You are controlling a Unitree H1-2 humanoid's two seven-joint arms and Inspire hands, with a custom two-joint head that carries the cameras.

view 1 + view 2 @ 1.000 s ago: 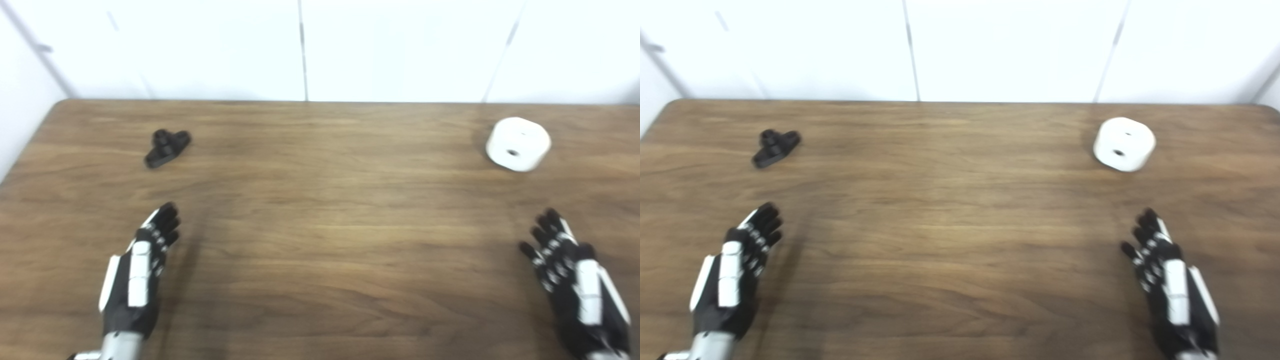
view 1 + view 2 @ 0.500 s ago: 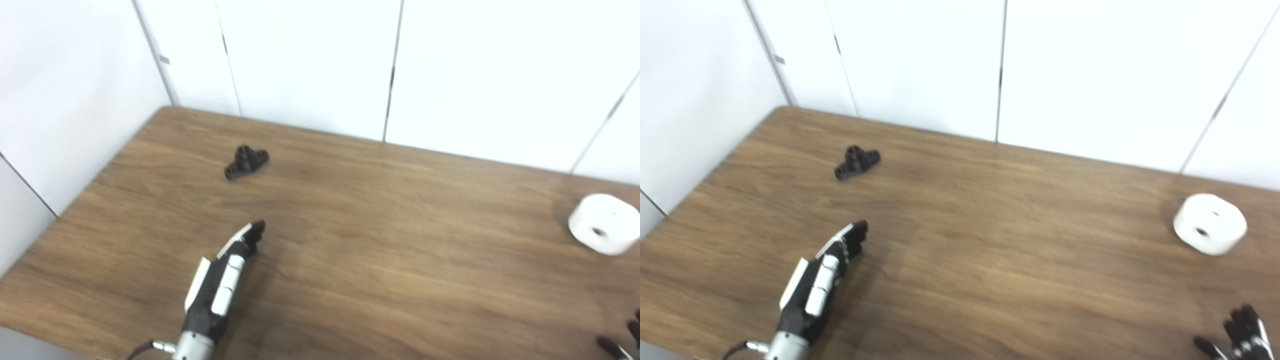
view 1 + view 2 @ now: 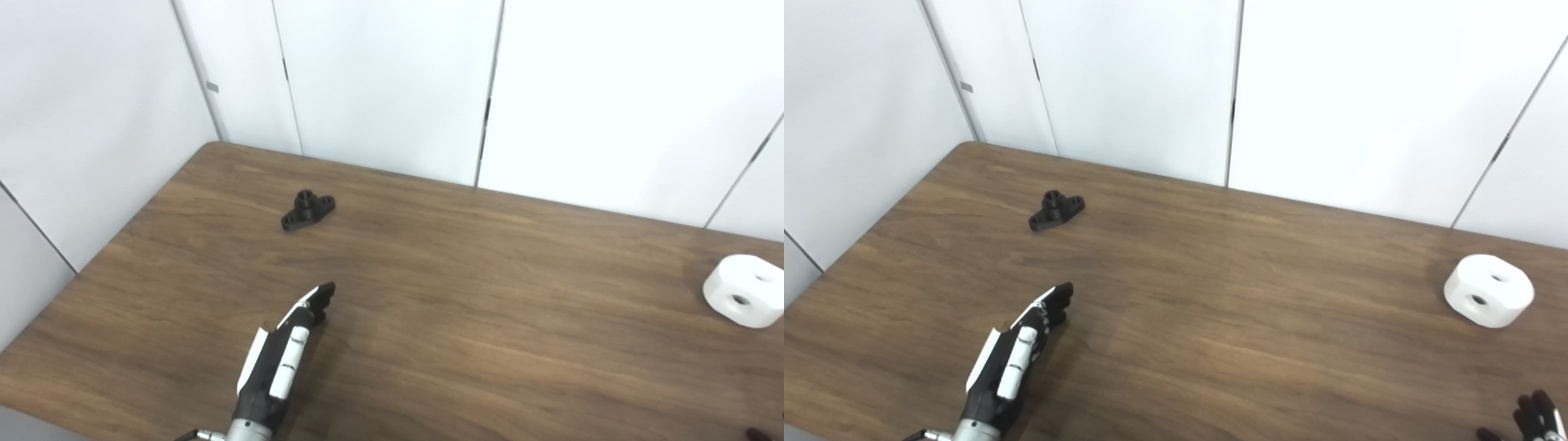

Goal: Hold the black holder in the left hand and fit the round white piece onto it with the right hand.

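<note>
The black holder [image 3: 308, 210] lies flat on the brown table [image 3: 465, 318] toward its far left, its short socket pointing up. The round white piece [image 3: 1489, 290], with two holes showing, rests near the table's right edge. My left hand [image 3: 1020, 349] hovers over the near left of the table, fingers straight and together, holding nothing, well short of the holder. Only the fingertips of my right hand [image 3: 1532, 418] show at the bottom right corner, spread and empty, nearer to me than the white piece.
White wall panels [image 3: 392, 86] stand behind the table's far edge and along its left side. The table's left edge [image 3: 104, 245] runs diagonally close to the holder.
The camera has turned left and tilted, shifting the whole scene. My left hand now sits edge-on with fingers straight, and my right hand has almost left the picture. The holder and white piece lie where they were.
</note>
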